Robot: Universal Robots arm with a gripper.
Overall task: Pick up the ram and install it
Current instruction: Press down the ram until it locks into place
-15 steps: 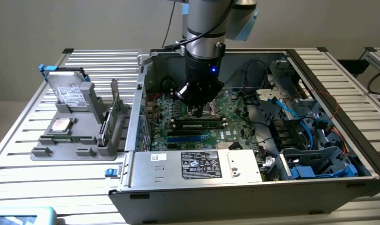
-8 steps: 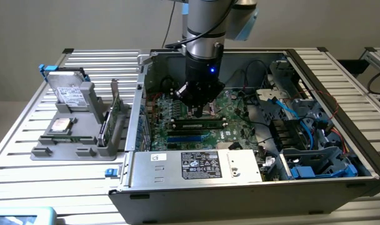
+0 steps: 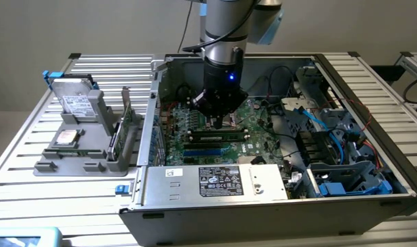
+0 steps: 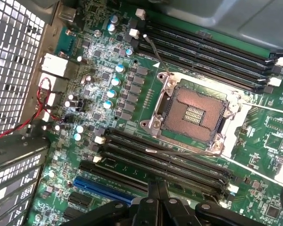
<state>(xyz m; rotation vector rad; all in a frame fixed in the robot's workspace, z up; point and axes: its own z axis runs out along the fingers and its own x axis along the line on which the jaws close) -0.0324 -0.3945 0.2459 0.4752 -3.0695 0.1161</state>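
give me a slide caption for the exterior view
Robot claw lowered into the open computer case, just above a memory stick on the motherboard.

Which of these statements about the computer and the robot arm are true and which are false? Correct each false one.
1. The gripper is inside the computer case, over the motherboard. True.
2. The case is closed by a side panel. False: it lies open, with the motherboard in plain sight.
3. A hard drive stands on the grey stand outside the case, on the exterior view's left. True.
4. A cooler covers the processor socket. False: the socket is bare.
5. Every slot on the motherboard is black. False: there is also a blue slot.
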